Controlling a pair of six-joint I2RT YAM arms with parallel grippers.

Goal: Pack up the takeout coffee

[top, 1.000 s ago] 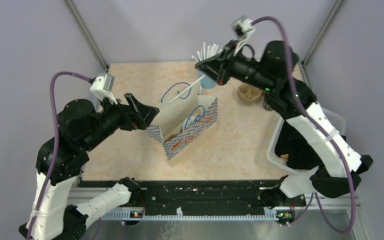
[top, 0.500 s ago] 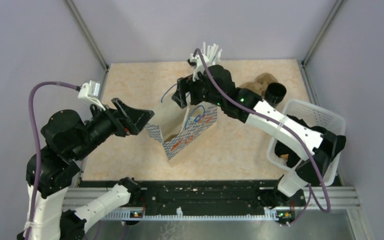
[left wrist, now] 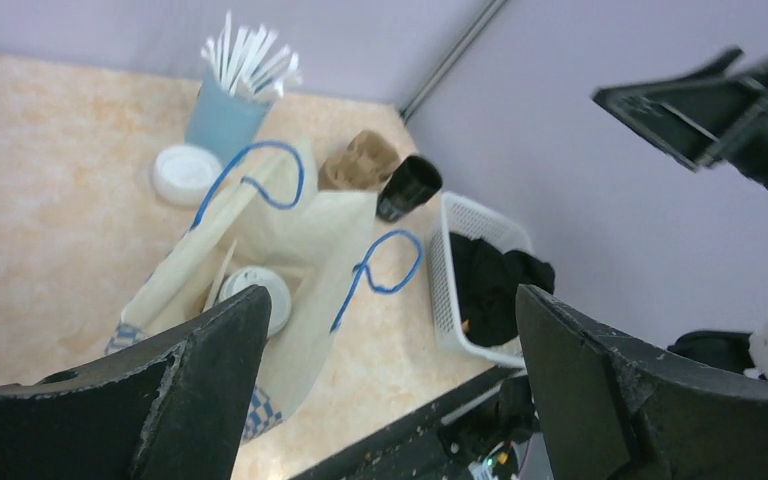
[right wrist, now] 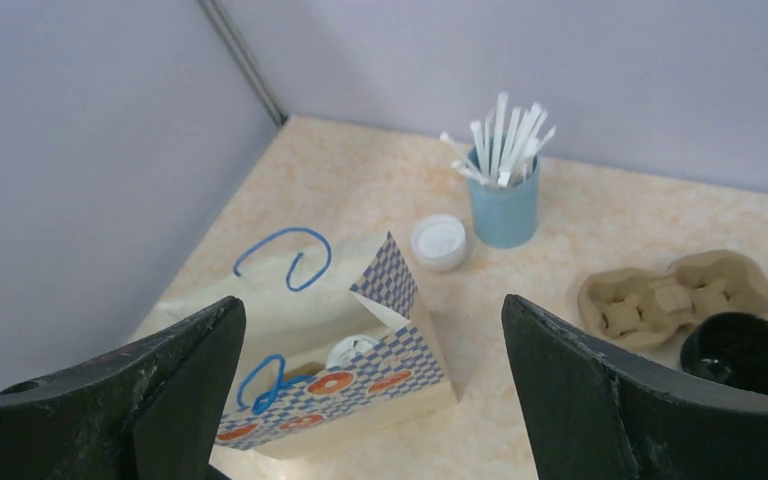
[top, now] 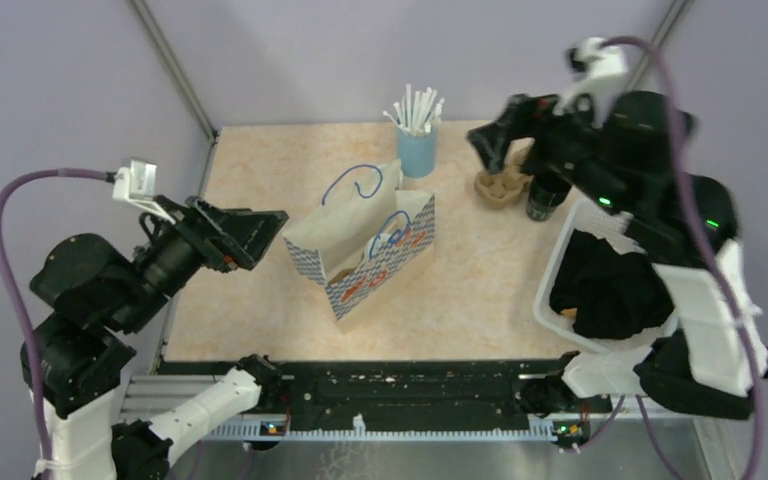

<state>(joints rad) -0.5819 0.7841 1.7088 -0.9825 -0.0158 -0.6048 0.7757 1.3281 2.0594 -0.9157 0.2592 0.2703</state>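
My top camera looks steeply down from behind the arm bases at frame bottom, so the whole table (top: 260,170) fits. Each wrist camera sits high and far back, sighting past the left gripper (left wrist: 392,300) or right gripper (right wrist: 372,305) — all three views share the paper bag (top: 365,255) and straw cup (top: 417,150).

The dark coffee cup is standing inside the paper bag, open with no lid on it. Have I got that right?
Not quite. The dark cup is open with no lid on it, but it is not inside the paper bag. It stands on the table beside the cardboard cup carrier. The right wrist view shows this plainly.
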